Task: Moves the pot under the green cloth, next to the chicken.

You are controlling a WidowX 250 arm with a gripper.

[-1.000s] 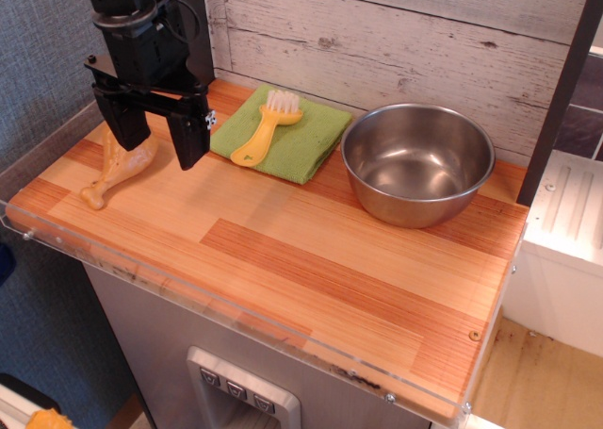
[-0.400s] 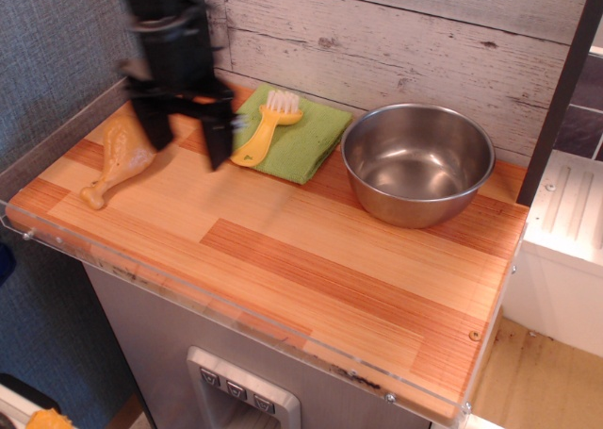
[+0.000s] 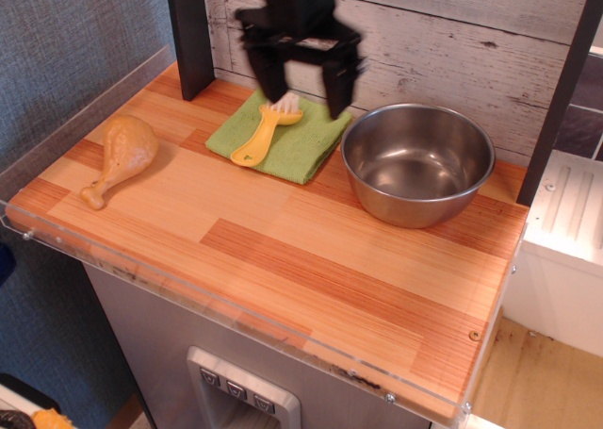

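Note:
The pot (image 3: 417, 163), a shiny steel bowl, stands upright and empty at the back right of the wooden counter. The green cloth (image 3: 283, 135) lies flat to its left, touching or nearly touching its rim. The chicken (image 3: 121, 156), a tan drumstick, lies at the far left. My gripper (image 3: 303, 88) is open and empty. It hangs above the back edge of the cloth, left of the pot, with its two black fingers (image 3: 339, 78) pointing down.
A yellow brush (image 3: 265, 127) with white bristles lies on the cloth, right under the gripper. A dark post (image 3: 188, 35) stands at the back left. A clear plastic lip (image 3: 188, 292) runs along the counter's front and right edges. A whitewashed plank wall (image 3: 424, 33) backs the counter.
The gripper has moved right, from above the chicken to above the cloth's back edge, staying open. The chicken is now in full view. Nothing else moved.

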